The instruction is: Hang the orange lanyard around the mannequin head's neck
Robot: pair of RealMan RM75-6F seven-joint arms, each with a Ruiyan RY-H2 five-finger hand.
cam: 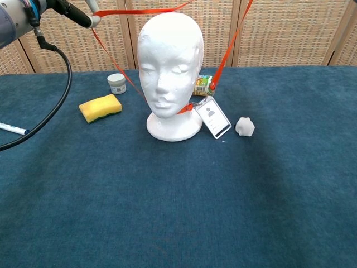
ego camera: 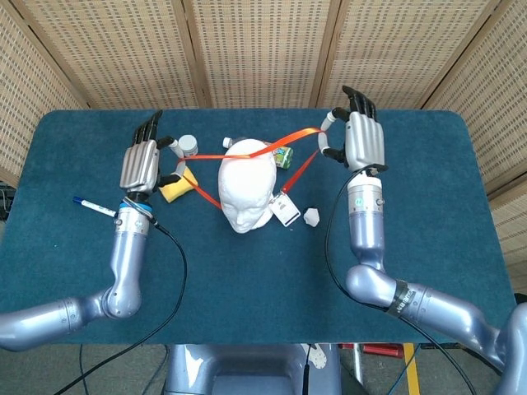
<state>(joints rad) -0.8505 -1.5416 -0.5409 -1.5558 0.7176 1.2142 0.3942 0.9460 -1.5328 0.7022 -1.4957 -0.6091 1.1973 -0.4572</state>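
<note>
Roughly halfway: orange lanyard stretched into a wide loop across the top and back of the mannequin head, not yet down around the neck. Held up on both sides: left hand hooked one end, right hand the other. Badge dangled at the chin, off the table. Left to do: lowering and release. Small jar lidded; contents impossible to tell.

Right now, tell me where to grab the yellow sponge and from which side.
Take the yellow sponge across its two long sides, coming from above. It lies flat on the table as a low block, so probably only the top and sides are reachable. The left hand is nearest.
</note>
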